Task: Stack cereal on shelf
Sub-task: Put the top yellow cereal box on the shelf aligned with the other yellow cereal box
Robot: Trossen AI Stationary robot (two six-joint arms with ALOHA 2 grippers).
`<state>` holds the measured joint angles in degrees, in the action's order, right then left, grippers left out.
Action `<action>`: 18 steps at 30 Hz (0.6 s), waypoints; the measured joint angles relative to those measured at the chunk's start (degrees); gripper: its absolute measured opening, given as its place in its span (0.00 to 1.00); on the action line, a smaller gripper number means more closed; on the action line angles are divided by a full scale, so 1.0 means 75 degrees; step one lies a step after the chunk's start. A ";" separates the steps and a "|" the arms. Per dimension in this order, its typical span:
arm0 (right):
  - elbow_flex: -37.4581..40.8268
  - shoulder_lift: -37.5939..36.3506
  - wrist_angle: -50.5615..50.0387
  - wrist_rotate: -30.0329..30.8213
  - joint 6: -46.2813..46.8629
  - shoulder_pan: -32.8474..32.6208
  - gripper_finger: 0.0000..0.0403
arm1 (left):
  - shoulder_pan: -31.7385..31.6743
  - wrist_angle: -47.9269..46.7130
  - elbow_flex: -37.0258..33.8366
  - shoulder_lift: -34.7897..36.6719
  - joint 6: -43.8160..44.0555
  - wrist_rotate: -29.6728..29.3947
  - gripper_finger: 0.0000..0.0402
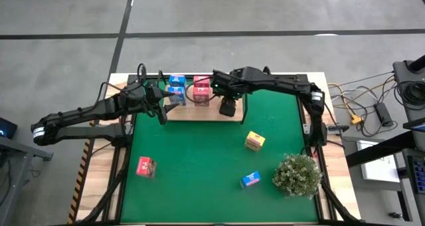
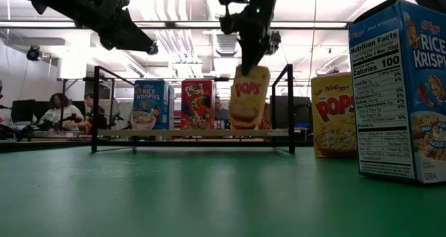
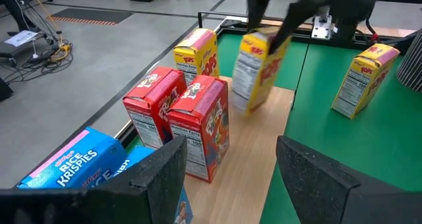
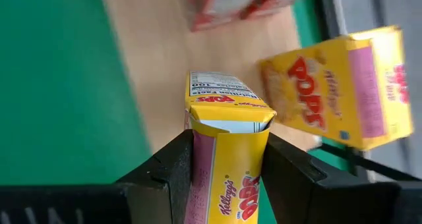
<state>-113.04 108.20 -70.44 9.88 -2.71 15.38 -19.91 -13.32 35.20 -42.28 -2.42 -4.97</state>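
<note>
Your right gripper point(image 4: 227, 161) held a yellow cereal box point(image 4: 227, 138) over the shelf point(image 1: 199, 112).
It was clamped on the box just above the board, beside another yellow box point(image 4: 336, 85); your left gripper point(image 3: 227, 178) hung with jaws apart near the blue boxes point(image 1: 176, 86).

Two dark, matte-black jointed arms. The left arm point(image 1: 93, 111) carries a pale band at its outer end; black cables loop beside its wrist. The right arm point(image 1: 279, 85) bears a small green light near the wrist. The left gripper point(image 3: 227, 178) has broad, flat black fingers point(image 3: 323, 184) with a fine-grained finish; the right gripper point(image 4: 227, 168) has similar angular black fingers point(image 4: 165, 168).
</note>
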 joint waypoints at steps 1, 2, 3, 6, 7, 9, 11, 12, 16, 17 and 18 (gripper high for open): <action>-0.0009 0.0049 -0.0003 0.0114 -0.0085 0.0018 0.37 | 0.0000 0.0002 0.0000 0.0000 0.0000 0.0000 0.54; -0.0011 0.0085 -0.0001 0.0116 -0.0191 0.0045 0.37 | 0.0002 -0.0001 0.0000 0.0000 0.0000 0.0003 0.54; -0.0011 0.0109 0.0011 0.0122 -0.0258 0.0061 0.37 | -0.0001 -0.0002 0.0000 0.0000 0.0000 0.0002 0.54; -0.0022 0.0179 0.0057 0.0114 -0.0392 0.0073 0.37 | 0.0002 -0.0003 0.0000 -0.0003 0.0000 0.0001 0.54; -0.0022 0.0191 0.0054 0.0105 -0.0439 0.0070 0.37 | 0.0001 -0.0003 0.0000 -0.0003 0.0000 0.0003 0.54; -0.0022 0.0207 0.0077 0.0096 -0.0531 0.0070 0.37 | 0.0000 -0.0003 0.0000 -0.0003 -0.0003 0.0001 0.54; -0.0022 0.0204 0.0132 0.0102 -0.0525 0.0070 0.37 | 0.0002 -0.0003 0.0000 0.0000 -0.0003 0.0003 0.54; -0.0022 0.0204 0.0170 0.0116 -0.0524 0.0073 0.37 | 0.0002 -0.0003 0.0000 -0.0002 -0.0003 0.0003 0.54; -0.0022 0.0204 0.0319 0.0426 -0.0587 0.0073 0.42 | -0.0001 -0.0003 0.0000 0.0000 -0.0003 0.0003 0.54; -0.0022 0.0204 0.0320 0.0464 -0.0615 0.0073 0.44 | -0.0001 -0.0003 0.0000 -0.0003 -0.0003 0.0000 0.54; -0.0022 0.0204 0.0331 0.0474 -0.0626 0.0073 0.45 | 0.0000 -0.0003 0.0000 0.0000 -0.0003 0.0000 0.54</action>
<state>-113.21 109.73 -67.96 13.43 -7.40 15.92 -19.92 -13.34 35.20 -42.29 -2.44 -4.97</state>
